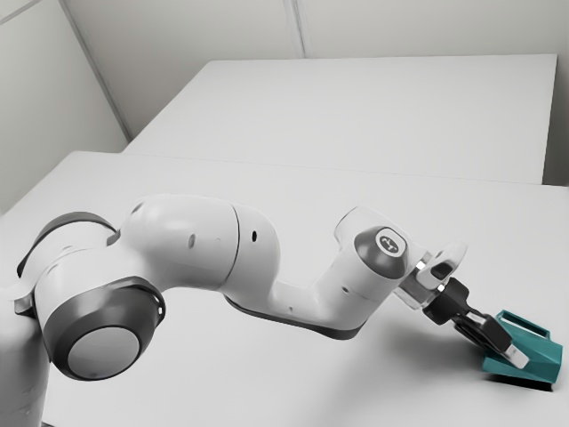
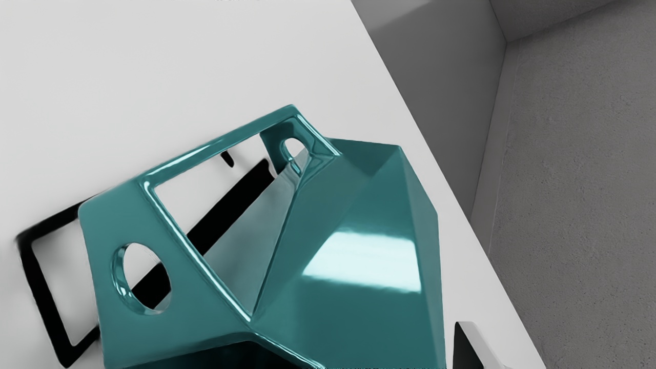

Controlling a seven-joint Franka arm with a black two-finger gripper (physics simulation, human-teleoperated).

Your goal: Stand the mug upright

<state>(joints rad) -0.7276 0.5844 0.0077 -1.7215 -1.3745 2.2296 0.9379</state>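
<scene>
The teal angular mug [image 1: 540,358] lies tipped over near the table's edge at the exterior view's lower right, its frame-shaped handle towards the back. My gripper [image 1: 516,356] reaches down at its near side, with a light fingertip in front of the teal body. In the wrist view the mug [image 2: 359,215] shows its faceted side, its open handle and part of a dark hollow. The gripper [image 2: 330,359] stands open there, one fingertip [image 2: 474,348] beside the mug with a thin gap between them; the other fingertip is hidden by the mug.
The white table [image 1: 267,178] extends behind the arm, with another white surface [image 1: 356,107] beyond it. Past the table edge close to the mug, the wrist view shows a grey wall and floor [image 2: 574,154]. Dark shadows fall beside and under the mug.
</scene>
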